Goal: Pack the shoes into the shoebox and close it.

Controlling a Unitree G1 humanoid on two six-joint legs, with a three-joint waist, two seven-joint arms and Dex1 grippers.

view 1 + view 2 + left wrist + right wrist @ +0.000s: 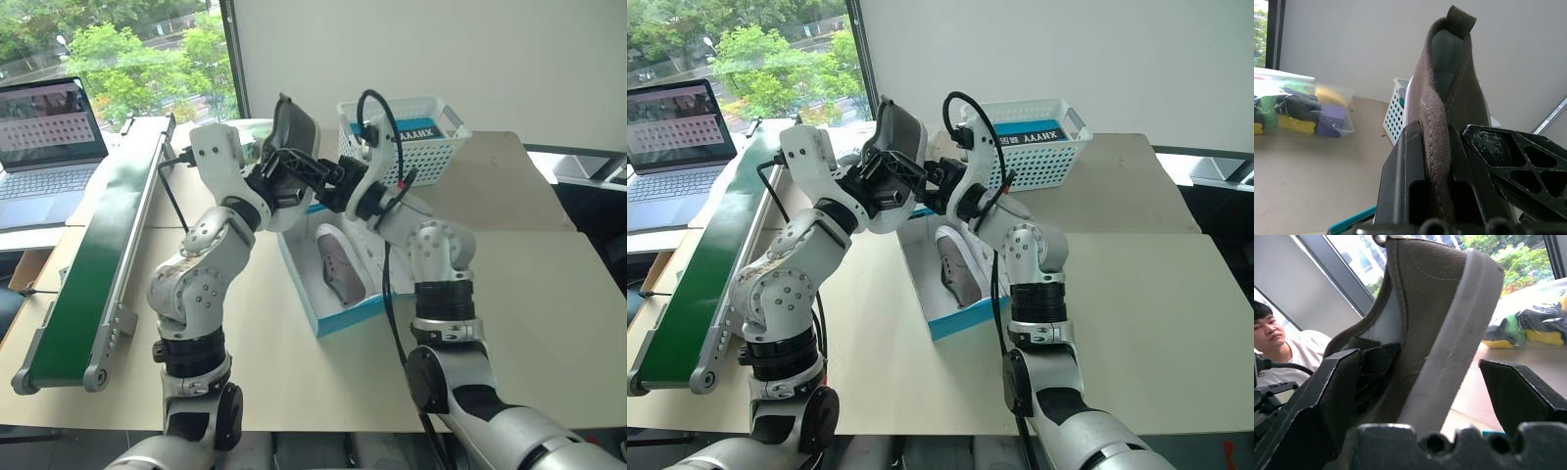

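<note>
One shoe clamped in left gripper | right gripper open around it

Bright window daylight (left side), soft shadows, sharp.

Beige table, white wall — window, green trees outside

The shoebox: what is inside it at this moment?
Inside the shoebox, one grey shoe lies on the white bottom. The far end is partly hidden by the arms. The second shoe is above the box, held in the left gripper.
</note>
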